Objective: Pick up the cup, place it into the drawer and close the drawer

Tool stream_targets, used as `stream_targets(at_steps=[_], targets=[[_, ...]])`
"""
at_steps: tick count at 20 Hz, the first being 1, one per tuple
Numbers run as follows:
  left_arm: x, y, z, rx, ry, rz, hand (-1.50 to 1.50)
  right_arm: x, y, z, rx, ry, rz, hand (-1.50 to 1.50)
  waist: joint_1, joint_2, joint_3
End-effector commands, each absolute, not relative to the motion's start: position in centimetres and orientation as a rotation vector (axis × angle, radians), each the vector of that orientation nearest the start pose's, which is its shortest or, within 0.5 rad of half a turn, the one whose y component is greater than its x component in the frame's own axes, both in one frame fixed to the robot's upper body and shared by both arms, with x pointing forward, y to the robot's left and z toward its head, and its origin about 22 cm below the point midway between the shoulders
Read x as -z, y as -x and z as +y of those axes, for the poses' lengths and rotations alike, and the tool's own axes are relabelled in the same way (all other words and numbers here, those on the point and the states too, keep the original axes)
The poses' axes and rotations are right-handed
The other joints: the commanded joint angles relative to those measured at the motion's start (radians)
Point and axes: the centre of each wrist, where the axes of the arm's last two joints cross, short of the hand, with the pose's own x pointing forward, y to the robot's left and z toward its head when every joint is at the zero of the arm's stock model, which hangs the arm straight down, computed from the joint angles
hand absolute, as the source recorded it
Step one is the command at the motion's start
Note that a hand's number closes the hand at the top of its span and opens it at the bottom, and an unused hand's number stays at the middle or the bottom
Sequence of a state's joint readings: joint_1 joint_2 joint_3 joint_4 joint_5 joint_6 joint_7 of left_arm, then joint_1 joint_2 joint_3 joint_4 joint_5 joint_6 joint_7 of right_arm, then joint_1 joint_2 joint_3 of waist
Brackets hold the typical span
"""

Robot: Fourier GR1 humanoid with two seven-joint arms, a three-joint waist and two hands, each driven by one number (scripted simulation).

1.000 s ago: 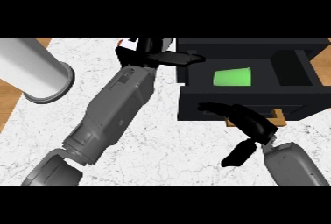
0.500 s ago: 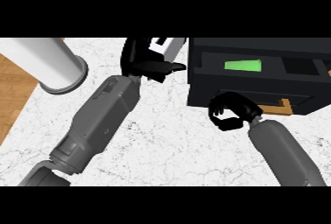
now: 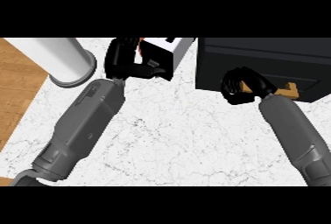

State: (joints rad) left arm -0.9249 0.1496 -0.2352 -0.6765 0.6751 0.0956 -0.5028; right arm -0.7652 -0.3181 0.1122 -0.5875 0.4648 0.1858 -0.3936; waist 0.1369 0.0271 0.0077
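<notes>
The cup does not show in the head view now; I judge it is lying inside the drawer (image 3: 258, 65), whose black front sits flush at the far right of the counter (image 3: 194, 140) with no opening left. The right hand (image 3: 241, 85) is against that front at the left end of the wooden handle (image 3: 289, 89). Its fingers are curled in on themselves, and a sliver of the handle shows between them. Whether they clasp the handle I cannot tell. The step in hand is finishing the close. To do it well, the push should run straight toward the far side, square to the front so the drawer does not skew, and the hand should come away only once the front is fully seated. Half a second ago the drawer stood open with a green shape visible inside and the right hand nearer, short of the front. Now the opening and the green are gone and the hand has gone in with the front. The left hand (image 3: 123, 59), far left of centre, has its fingers bent and holds nothing I can see, just beside a white box (image 3: 169, 48). It has shifted left. A white cylinder (image 3: 65, 57) stands further left.
</notes>
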Motion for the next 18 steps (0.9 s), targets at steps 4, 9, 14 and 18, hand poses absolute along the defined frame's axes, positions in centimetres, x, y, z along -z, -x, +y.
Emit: stream_targets(at_steps=[4,9,14,18], targets=[[-6.5,-41.6,15.9,-0.035,0.391,-1.889,-1.50,-9.1,-43.7,-29.2,-0.866,0.354,-1.583,1.50,0.046,0.010,-0.002],[-6.8,-41.5,15.6,-0.022,0.428,-1.899,-1.50,-10.2,-43.9,-29.7,-0.822,0.344,-1.607,1.50,0.061,0.021,-0.002],[-5.9,-41.1,16.5,-0.025,0.434,-1.885,-1.50,-12.3,-43.8,-31.7,-0.829,0.317,-1.623,1.50,0.076,0.022,-0.005],[-5.6,-40.8,16.5,-0.029,0.469,-1.882,-1.50,-12.5,-43.8,-31.3,-0.808,0.275,-1.629,1.50,0.092,0.024,-0.006]])
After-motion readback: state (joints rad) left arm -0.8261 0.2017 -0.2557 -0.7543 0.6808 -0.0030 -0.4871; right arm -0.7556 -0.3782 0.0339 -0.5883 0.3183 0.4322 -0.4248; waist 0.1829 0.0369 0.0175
